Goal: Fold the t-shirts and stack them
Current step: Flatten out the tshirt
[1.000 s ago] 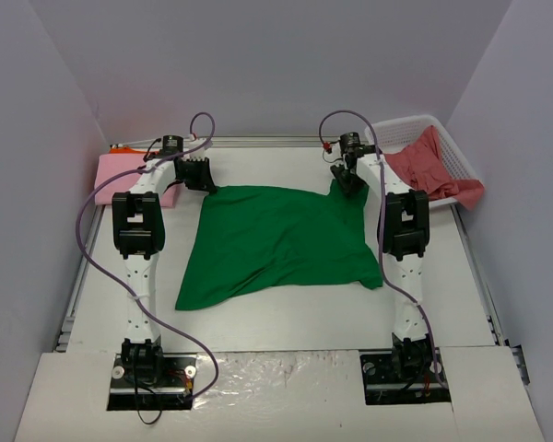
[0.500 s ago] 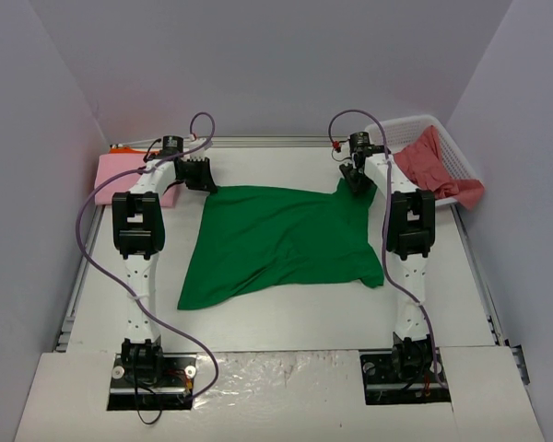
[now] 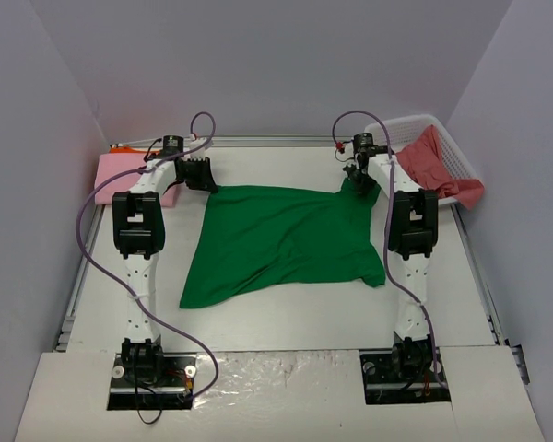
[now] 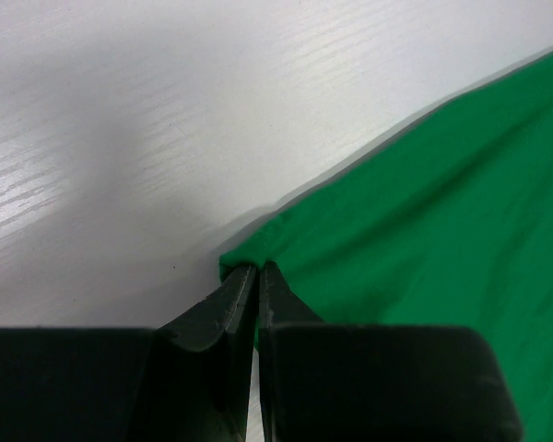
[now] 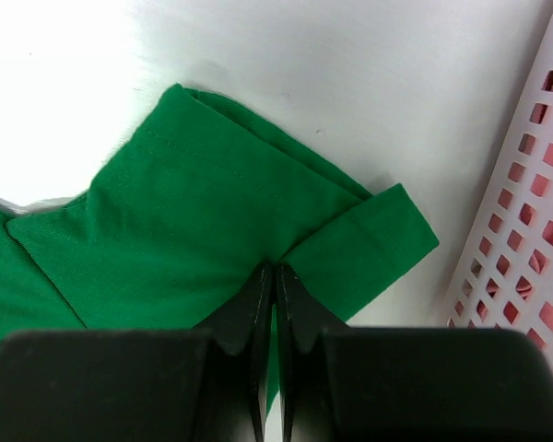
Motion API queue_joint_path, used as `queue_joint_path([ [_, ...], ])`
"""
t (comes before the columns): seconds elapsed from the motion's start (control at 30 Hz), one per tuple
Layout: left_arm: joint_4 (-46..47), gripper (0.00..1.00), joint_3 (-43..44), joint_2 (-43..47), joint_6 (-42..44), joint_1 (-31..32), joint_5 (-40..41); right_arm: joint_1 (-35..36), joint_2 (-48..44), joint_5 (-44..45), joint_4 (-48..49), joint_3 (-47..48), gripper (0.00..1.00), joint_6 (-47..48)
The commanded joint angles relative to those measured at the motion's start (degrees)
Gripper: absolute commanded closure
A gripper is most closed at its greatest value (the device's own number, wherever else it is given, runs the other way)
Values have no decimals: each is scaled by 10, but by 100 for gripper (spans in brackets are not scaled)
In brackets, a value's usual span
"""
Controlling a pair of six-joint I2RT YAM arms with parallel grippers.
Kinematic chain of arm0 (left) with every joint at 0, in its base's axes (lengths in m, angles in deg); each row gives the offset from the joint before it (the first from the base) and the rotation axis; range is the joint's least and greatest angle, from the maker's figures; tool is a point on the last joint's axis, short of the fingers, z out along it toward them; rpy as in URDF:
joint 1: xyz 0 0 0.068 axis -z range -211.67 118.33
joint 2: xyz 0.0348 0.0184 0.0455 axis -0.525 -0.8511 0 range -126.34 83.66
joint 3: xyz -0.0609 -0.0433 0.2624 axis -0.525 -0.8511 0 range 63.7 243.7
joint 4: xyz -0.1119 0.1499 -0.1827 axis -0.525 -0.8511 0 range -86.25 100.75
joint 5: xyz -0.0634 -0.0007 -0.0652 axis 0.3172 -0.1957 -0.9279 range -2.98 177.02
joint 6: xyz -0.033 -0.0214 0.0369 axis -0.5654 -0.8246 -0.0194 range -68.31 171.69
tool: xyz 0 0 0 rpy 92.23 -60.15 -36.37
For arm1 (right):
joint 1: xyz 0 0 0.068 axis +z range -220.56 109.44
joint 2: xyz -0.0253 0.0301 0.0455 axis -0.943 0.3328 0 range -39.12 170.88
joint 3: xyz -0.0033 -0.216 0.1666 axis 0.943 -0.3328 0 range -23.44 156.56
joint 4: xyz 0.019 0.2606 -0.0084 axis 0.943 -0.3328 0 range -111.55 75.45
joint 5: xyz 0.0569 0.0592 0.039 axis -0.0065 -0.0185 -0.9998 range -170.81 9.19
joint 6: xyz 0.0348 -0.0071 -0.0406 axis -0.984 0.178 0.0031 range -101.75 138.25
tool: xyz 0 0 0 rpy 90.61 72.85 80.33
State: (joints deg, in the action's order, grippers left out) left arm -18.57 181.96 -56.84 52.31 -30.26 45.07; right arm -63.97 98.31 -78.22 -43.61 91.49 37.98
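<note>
A bright green t-shirt [image 3: 281, 239] lies spread flat mid-table. My left gripper [image 3: 205, 187] is shut on its far left corner; in the left wrist view the fingertips [image 4: 256, 267] pinch the cloth's corner [image 4: 244, 258]. My right gripper [image 3: 358, 184] is shut on the far right corner; the right wrist view shows the right gripper [image 5: 275, 267] pinching the cloth where a sleeve [image 5: 369, 239] folds over. A folded pink t-shirt [image 3: 120, 175] lies at the far left with an orange one [image 3: 127, 148] behind it. A coral red t-shirt [image 3: 429, 166] hangs over the basket.
A white lattice basket [image 3: 410, 121] stands at the far right corner; its wall [image 5: 535, 184] is close to the right of my right gripper. Grey walls enclose the table on three sides. Purple cables loop above both arms.
My right gripper has shifted slightly right and shut on the green t-shirt's far right corner. The cloth's far edge now lies straighter. The left gripper has held still.
</note>
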Motion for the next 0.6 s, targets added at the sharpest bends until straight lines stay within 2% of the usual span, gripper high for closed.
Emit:
queue_joint_path([
  [0.0,-15,97,-15,17,1,-3,19,-15,-17,17,-40,-14,100,4],
  [0.27,-17,98,-13,29,1,-4,13,-15,-60,6,-45,-2,100,0],
  [0.43,-22,98,-14,52,-17,-4,13,-13,-94,-35,-64,17,100,-8],
  [0.5,-21,98,-21,64,-16,-4,13,-11,-100,-43,-71,20,97,-11],
  [0.57,-19,98,-32,72,-16,-4,13,-11,-104,-46,-73,17,100,-10],
])
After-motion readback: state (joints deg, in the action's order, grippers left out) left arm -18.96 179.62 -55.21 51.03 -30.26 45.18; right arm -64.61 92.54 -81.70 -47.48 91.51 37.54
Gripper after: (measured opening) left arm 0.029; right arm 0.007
